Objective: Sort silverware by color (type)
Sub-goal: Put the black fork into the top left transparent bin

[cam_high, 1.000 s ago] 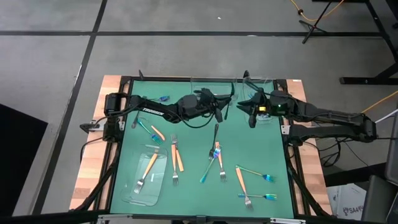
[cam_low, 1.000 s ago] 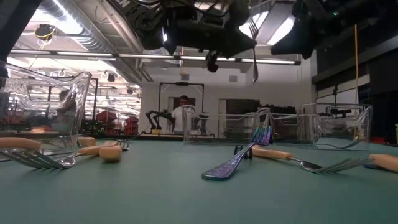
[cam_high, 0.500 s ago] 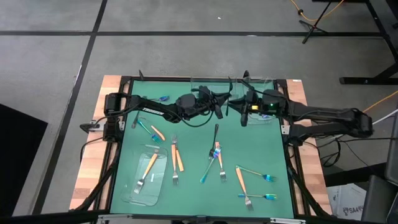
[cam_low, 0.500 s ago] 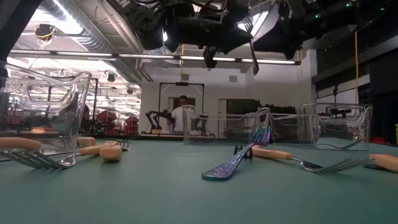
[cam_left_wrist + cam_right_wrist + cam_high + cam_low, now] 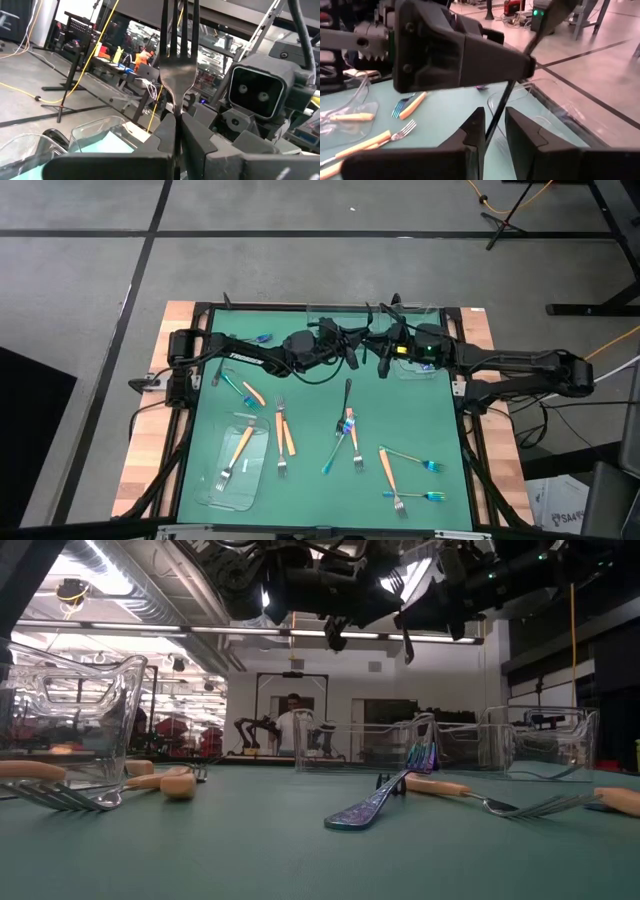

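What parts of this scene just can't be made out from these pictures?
- High view: the black fork held in the left claw is too thin and dark to pick out against the arms.
- Left wrist view: the fork's tine tips are cut off by the top edge.
- Right wrist view: the left claw's body covers part of the fork above the right claw.
- Low view: both claws are dark shapes against the ceiling lights.
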You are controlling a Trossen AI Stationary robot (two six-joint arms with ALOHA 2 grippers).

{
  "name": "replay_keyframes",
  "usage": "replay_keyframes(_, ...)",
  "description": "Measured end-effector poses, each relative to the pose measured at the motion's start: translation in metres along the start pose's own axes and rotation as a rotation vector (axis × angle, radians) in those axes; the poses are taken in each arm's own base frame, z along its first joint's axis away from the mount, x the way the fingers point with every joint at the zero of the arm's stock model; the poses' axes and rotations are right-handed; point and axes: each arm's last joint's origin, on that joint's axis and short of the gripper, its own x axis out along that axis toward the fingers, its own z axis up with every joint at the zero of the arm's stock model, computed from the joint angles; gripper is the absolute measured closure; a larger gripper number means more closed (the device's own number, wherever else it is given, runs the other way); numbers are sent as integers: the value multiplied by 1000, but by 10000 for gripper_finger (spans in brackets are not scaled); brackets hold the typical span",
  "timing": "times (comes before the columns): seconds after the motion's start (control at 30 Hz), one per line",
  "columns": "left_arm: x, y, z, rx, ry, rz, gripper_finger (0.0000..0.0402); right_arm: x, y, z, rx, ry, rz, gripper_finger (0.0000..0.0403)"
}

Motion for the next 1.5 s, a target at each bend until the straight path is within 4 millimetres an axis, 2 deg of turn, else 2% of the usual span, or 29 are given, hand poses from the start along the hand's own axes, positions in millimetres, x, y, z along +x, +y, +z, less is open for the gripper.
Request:
replay_keyframes(0.2,0,0,0,1,2,-2,390,4,0,0,-6,-18,-2,343)
replay_keyframes(0.43,0,0,0,10,-6,17,390,4,-1,0,-12,-17,-32,397)
replay_keyframes(0.87,0,0,-1,9,0,16,389,4,-1,0,-8,-17,-49,401)
replay_keyframes(1.27,0,-1,-1,5,17,-15,322,3,-1,0,-9,-24,-53,403)
replay_keyframes(1.5,1,0,1,76,51,-102,313,-6,-1,5,-36,-39,-46,403)
